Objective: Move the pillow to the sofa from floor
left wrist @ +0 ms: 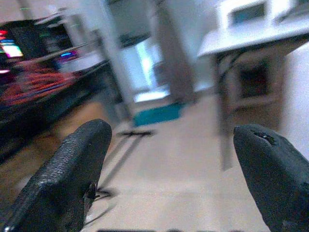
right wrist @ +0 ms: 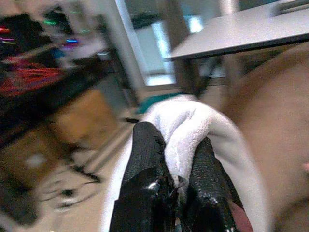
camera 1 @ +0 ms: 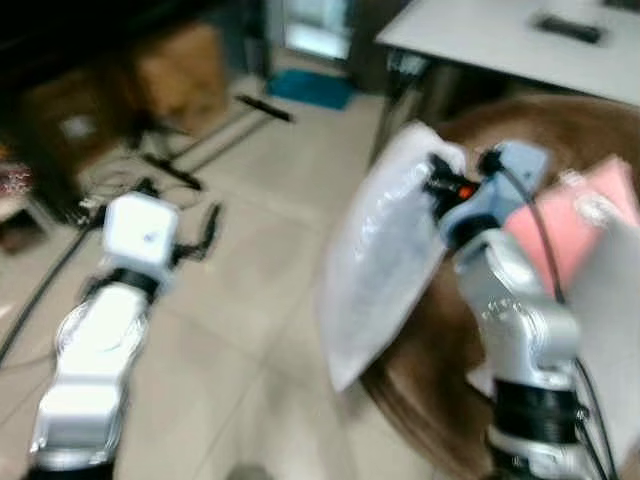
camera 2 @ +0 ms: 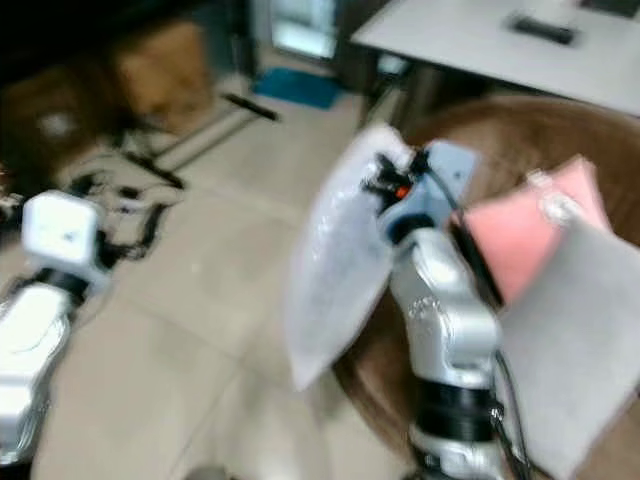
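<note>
So the room is pale tiled floor with black cables strung across it over on the robot's left, plus a cardboard box back in the shade. A grey table stands at the back right with some dark flat thing lying on it, too blurred to name. Below it is the brown sofa, rounded at the edge, with a pink cushion and a grey one already sitting on it.

The right gripper is pinched down tight on the top edge of the white pillow; in the right wrist view a fold of the fabric bulges up between the two black fingers. The pillow is off the floor, hanging down from that grip right at the sofa's near edge, partly over the brown seat and partly over the tiles.

The left gripper is spread wide apart with nothing between its fingers, held out over the floor on the left.

Everything is motion-blurred, so the pillow's surface texture is hard to read, but in the head views the right gripper's fingers are visible at the pillow's top edge.
</note>
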Robot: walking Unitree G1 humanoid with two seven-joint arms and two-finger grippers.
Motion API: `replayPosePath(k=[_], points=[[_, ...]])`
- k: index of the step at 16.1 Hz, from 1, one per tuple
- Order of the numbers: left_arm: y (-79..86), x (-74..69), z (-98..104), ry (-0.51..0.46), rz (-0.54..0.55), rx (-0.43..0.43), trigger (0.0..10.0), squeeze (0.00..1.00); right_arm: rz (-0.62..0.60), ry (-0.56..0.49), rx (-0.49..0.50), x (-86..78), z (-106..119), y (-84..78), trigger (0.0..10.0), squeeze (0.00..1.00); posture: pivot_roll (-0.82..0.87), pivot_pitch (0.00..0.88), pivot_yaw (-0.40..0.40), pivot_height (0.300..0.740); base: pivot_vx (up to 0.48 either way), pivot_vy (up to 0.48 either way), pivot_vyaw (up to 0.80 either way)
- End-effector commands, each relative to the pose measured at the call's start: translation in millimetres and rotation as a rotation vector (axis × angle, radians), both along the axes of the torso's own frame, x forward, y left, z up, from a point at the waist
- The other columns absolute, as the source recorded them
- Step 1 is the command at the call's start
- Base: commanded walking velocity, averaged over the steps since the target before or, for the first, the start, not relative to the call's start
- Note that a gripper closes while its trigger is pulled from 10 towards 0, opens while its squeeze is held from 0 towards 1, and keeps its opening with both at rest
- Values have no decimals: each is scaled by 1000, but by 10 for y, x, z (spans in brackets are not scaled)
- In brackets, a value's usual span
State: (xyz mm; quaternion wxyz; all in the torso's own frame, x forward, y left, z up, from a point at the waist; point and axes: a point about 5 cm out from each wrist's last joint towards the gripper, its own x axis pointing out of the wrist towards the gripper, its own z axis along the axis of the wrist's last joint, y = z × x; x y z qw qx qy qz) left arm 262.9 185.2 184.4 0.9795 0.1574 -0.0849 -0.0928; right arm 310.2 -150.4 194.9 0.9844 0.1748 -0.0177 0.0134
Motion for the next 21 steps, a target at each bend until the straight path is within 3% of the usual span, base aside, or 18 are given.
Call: replayPosePath(k=[1,10,14,17,21], points=[[101,-39,-27,11,24,11,10000,0,35,-85,12,1,176,93,10000,0,58,0,-9,740,0,0,0],[107,-52,-15,8,14,7,10000,0,92,-93,18,17,192,195,10000,0,63,0,-14,740,292,0,-800],[105,-75,-21,14,20,11,10000,0,172,-95,-11,26,198,283,10000,0,68,0,-23,740,217,0,0],[68,-146,-149,111,-72,79,10000,0,197,-93,-7,96,216,327,10000,0,73,0,-29,740,0,0,0],[49,-266,-319,319,-281,106,10000,0,304,-35,68,438,64,382,10000,0,88,0,-39,740,0,0,0]])
